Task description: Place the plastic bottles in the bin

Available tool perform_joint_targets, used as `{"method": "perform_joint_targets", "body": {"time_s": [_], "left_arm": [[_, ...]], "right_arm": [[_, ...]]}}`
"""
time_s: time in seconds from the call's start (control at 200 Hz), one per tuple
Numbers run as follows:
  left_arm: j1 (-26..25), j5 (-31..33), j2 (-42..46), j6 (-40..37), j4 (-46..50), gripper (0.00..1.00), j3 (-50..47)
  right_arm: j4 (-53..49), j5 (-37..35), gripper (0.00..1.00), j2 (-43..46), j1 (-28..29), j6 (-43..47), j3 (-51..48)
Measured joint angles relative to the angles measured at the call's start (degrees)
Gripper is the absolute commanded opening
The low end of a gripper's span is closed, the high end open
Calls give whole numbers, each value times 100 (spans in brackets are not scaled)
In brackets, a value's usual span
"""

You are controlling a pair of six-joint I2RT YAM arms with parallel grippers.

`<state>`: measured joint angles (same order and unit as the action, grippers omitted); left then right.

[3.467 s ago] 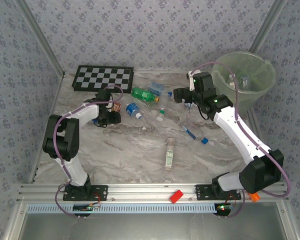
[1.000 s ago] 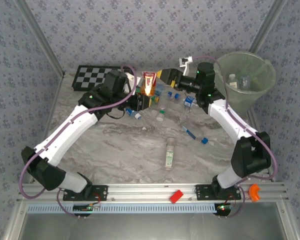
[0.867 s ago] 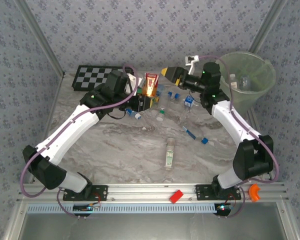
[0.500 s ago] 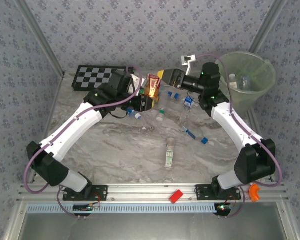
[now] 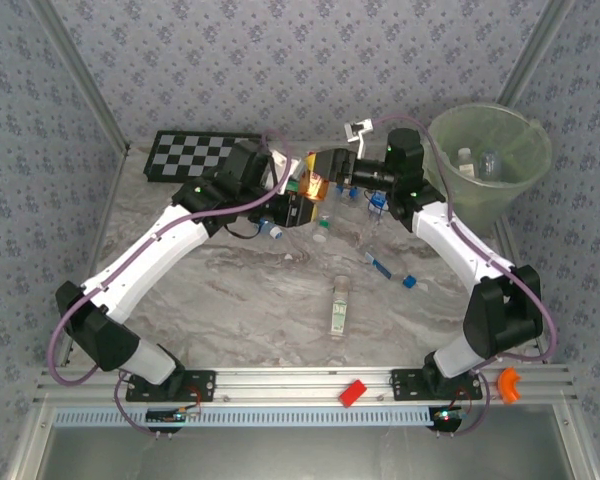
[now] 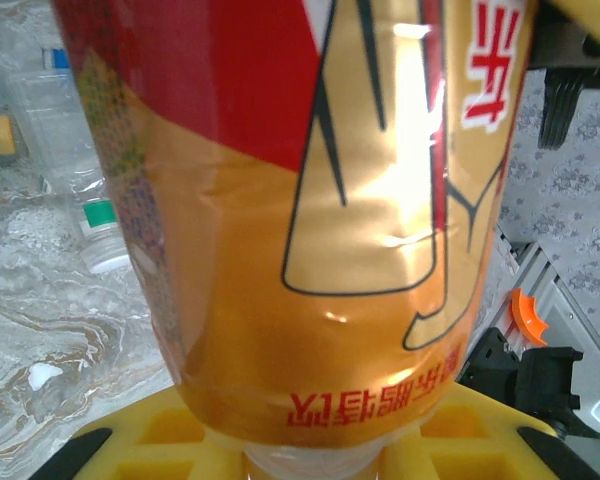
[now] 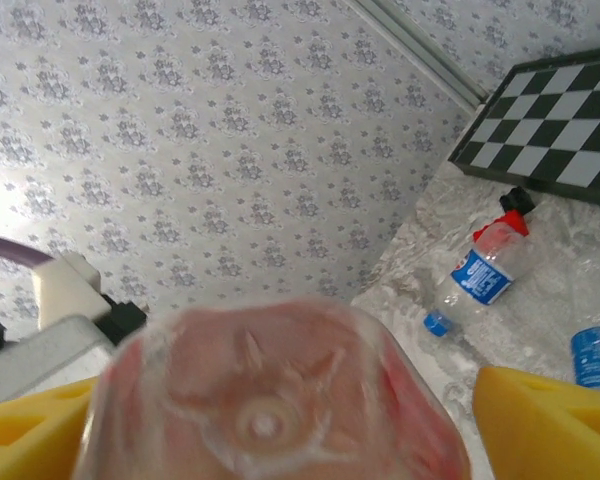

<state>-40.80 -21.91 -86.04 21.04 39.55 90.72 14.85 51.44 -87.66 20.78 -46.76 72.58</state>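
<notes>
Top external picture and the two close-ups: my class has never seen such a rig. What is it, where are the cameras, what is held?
Two robot arms are bolted at the near edge of a marble table. The wide picture looks down from above; each close-up comes from a camera on one wrist. Plastic bottles lie scattered on the table, with a chequered board behind and a pale-green bin far right. The left gripper clamps a red-and-gold bottle; the right gripper flanks its base with yellow fingers, seemingly not yet closed.
</notes>
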Motion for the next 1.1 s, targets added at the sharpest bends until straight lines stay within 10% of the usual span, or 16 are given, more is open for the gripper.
{"method": "perform_joint_targets", "body": {"time_s": [0.32, 0.49, 1.099], "left_arm": [[-22, 48, -11, 42, 83, 53, 33], [7, 109, -13, 101, 111, 99, 103], [1051, 66, 962, 243, 151, 100, -162]], "right_arm": [[9, 42, 60, 59, -240, -208, 0], [-358, -208, 61, 369, -428, -39, 0], [-3364, -3475, 59, 1416, -2306, 1373, 1434]]}}
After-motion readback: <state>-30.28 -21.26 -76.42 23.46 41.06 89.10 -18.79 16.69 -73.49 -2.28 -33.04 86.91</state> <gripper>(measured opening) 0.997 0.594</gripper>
